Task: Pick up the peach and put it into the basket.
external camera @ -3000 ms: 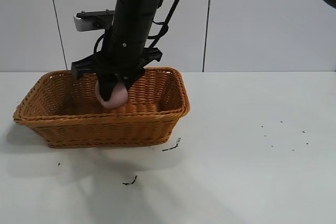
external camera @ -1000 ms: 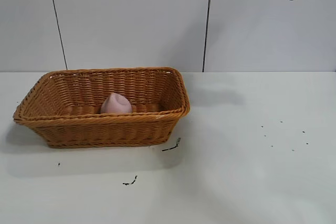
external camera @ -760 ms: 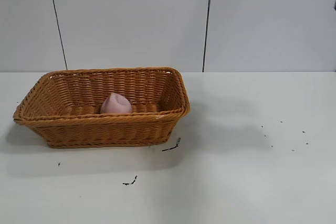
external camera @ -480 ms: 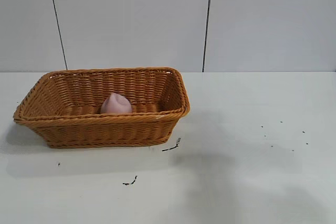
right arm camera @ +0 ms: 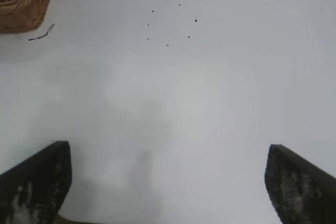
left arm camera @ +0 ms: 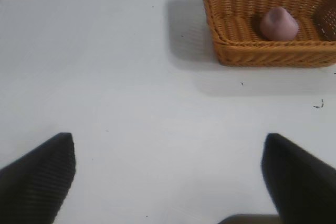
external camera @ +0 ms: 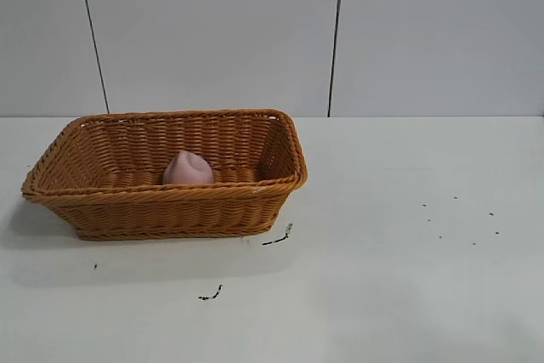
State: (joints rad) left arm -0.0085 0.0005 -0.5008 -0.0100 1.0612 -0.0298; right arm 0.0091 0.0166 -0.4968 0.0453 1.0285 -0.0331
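Peach (external camera: 188,168) in basket (external camera: 170,210), arm gone.

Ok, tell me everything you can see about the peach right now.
The peach is a small, matte, dusty-pink rounded lump that narrows to a slightly pointed tip at its top. It sits inside the wicker basket, on the woven floor, close behind the near long wall in the exterior view, whose braided rim hides its underside. In the left wrist view it shows again, whole and free-standing near the basket's middle. Nothing holds it and no pincer is near it; only the basket appears to touch it.
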